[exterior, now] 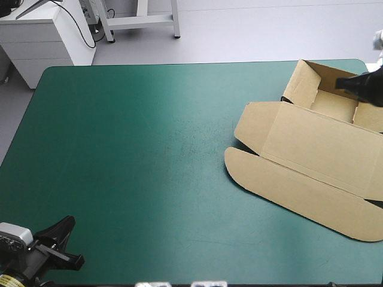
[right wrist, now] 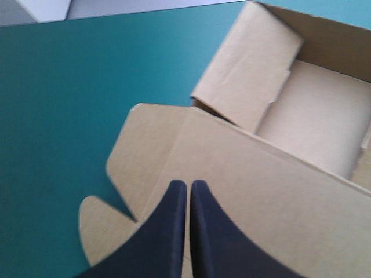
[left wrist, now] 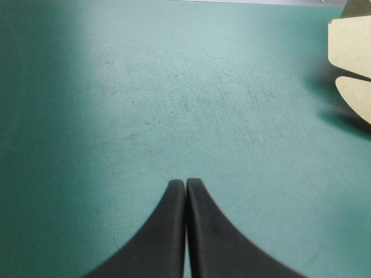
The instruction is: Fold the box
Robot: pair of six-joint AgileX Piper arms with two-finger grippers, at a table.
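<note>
The brown box [exterior: 317, 143] lies at the table's right side as an open tray with raised walls at the far end and its lid spread flat toward the near edge. The wrist view shows the tray's inside [right wrist: 316, 116] and the flat lid [right wrist: 243, 191] beneath my right gripper [right wrist: 189, 185], which is shut and hovers over the lid. In the high view the right gripper [exterior: 353, 85] shows as a dark shape above the tray at the right edge. My left gripper [left wrist: 185, 184] is shut over bare teal-green cover near the front left corner [exterior: 60, 233]; the box's lid corner [left wrist: 353, 69] lies far ahead.
A white cabinet [exterior: 45, 36] and a metal frame [exterior: 143, 21] stand beyond the table's far edge. Bare teal-green cover [exterior: 143, 149] stretches across the left and middle of the table.
</note>
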